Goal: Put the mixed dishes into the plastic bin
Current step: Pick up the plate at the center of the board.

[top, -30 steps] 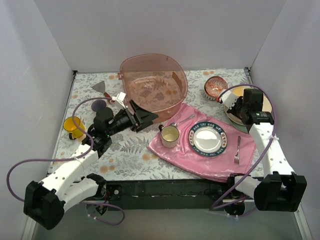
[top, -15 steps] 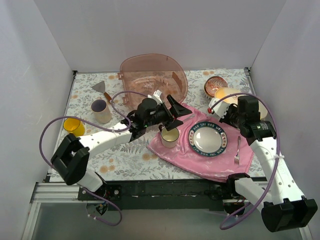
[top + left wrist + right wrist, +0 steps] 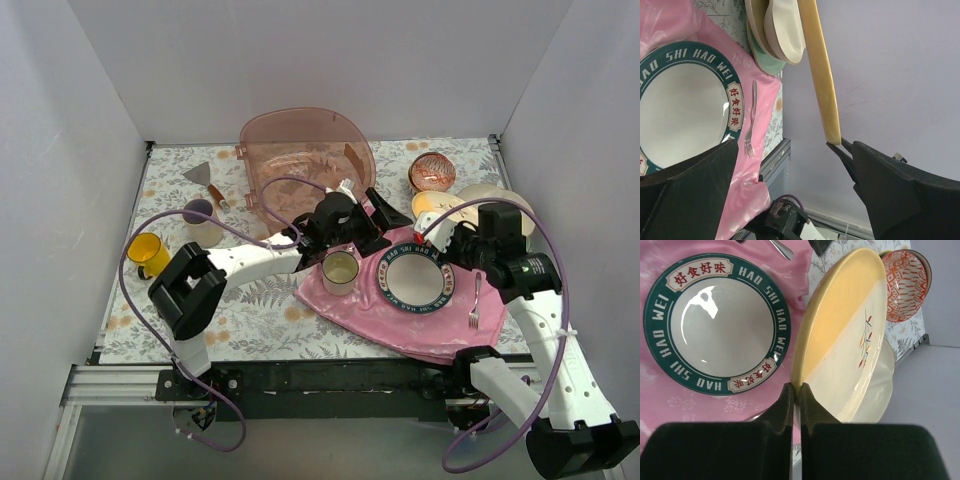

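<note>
Right-centre, the peach plate [image 3: 840, 335] is clamped on edge by the right tool [image 3: 796, 392]; the bin [image 3: 300, 150] lies up-left, nearer the left tool [image 3: 388, 225], held wide apart.

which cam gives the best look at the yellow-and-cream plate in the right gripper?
Right wrist: the yellow-and-cream plate stands right of centre at a slant, sprig pattern visible, its rim pinched by the right gripper. Left wrist shows it only edge-on. Top external shows a small tilted part of it beside the arm.
</note>
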Robot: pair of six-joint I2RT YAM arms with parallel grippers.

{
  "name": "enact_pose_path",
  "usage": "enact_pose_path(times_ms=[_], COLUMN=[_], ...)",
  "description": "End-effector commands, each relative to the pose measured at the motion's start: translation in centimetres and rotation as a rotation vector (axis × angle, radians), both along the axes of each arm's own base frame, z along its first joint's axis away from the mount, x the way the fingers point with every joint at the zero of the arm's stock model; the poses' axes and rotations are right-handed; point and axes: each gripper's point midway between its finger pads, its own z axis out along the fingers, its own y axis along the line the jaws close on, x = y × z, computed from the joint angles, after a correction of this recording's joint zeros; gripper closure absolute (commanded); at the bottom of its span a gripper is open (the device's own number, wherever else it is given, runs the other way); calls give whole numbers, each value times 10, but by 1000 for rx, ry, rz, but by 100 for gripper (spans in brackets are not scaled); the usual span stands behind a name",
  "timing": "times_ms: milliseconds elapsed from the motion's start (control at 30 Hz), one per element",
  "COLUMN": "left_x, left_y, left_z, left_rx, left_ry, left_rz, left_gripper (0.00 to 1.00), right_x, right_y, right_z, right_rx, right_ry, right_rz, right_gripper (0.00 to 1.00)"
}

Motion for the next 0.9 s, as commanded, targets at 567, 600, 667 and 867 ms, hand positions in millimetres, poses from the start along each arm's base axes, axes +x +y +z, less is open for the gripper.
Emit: enact_pose_path(times_ms=[567, 600, 667, 867], left_x=[7, 5, 5, -1], left_y=[-59, -60, -60, -65], left_z=[16, 18, 20, 31], left_rx=[-170, -173, -180, -218], left_ry=[192, 190, 187, 164], left_rz=[15, 6, 0, -48], left_gripper=[52, 56, 59, 72], right_x=[-1, -2, -5, -17], right_y=[23, 24, 26, 36], right_z=[32, 31, 29, 17], right_rx=[67, 68, 75, 101], right_ry=[-142, -138, -126, -80], right_rz=[127, 135, 151, 209], right_gripper=[99, 99, 99, 99])
